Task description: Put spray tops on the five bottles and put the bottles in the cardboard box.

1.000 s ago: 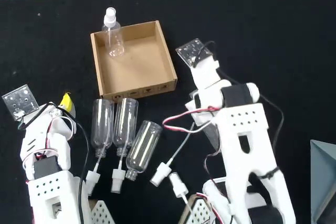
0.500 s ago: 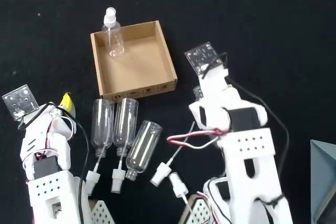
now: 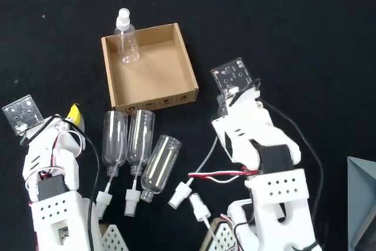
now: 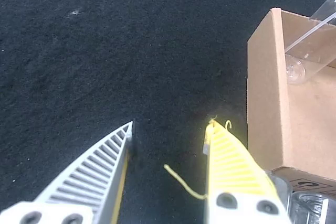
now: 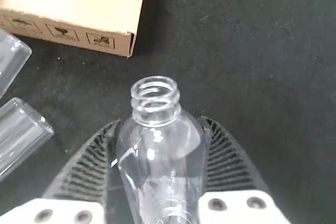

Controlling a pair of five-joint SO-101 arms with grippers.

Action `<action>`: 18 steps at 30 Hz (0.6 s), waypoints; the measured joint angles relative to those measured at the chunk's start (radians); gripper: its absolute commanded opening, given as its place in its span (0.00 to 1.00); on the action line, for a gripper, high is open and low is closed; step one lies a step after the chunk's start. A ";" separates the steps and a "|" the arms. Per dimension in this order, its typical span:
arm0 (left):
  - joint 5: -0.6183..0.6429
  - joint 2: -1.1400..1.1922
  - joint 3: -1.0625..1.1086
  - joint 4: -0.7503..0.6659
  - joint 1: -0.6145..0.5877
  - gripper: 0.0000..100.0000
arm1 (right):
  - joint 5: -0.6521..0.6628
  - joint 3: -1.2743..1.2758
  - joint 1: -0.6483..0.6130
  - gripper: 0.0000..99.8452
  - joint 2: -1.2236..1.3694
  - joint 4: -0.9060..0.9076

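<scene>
Even bright light, glints on bottle (image 5: pixel 157 150)

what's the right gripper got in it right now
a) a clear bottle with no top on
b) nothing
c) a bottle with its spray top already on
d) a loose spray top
A: in the right wrist view the right gripper is clamped on a clear bottle whose threaded neck is open and bare.

My black table (image 3: pixel 305 27): cardboard box (image 3: pixel 154 77) toward the far edge, three clear bottles (image 3: pixel 140 136) (lying flat) and spray tops (image 3: pixel 181 194) near the front edge.
</scene>
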 measured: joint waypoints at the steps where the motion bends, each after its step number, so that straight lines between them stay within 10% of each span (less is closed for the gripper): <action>1: 0.000 0.000 0.000 0.000 0.000 0.21 | 0.000 0.008 0.000 0.07 0.000 -0.012; 18: -0.133 0.000 -0.026 0.094 0.110 0.21 | -0.144 0.048 0.127 0.07 -0.005 -0.130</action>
